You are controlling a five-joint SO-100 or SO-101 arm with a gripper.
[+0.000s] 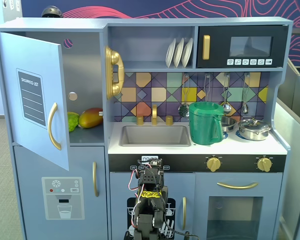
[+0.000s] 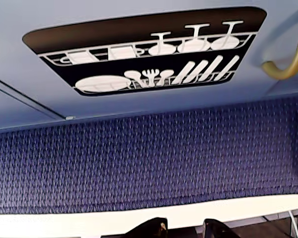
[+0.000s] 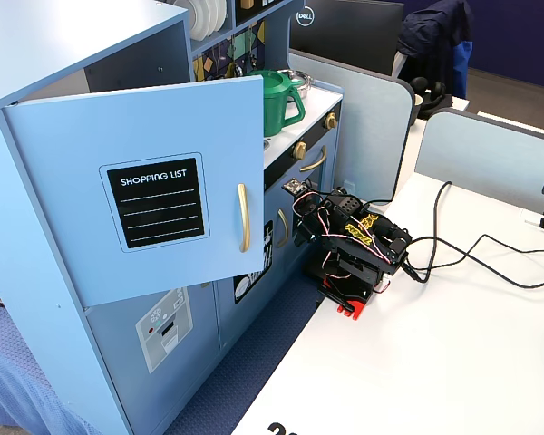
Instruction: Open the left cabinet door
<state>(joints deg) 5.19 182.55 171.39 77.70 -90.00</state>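
The left cabinet door (image 1: pixel 37 65) (image 3: pixel 63 245) is light blue with a black SHOPPING LIST panel and a curved gold handle (image 1: pixel 51 126) (image 3: pixel 243 217). It stands about half open. Behind it, toy fruit (image 1: pixel 90 118) lies on the shelf. My arm is folded low in front of the dishwasher door (image 2: pixel 139 49), well to the right of and below the open door in both fixed views. My gripper (image 1: pixel 150 161) (image 3: pixel 296 195) (image 2: pixel 185 229) touches nothing. In the wrist view only its two dark fingertips (image 2: pixel 159 228) show, at the bottom edge, a small gap apart and empty.
A lower door with an ice dispenser picture (image 1: pixel 63 197) sits shut below the open door. A green pitcher (image 1: pixel 206 122), a pot (image 1: pixel 254 129) and a sink (image 1: pixel 155 135) are on the counter. Cables (image 3: pixel 471 258) trail over the white table. Blue carpet (image 2: pixel 149 158) lies below.
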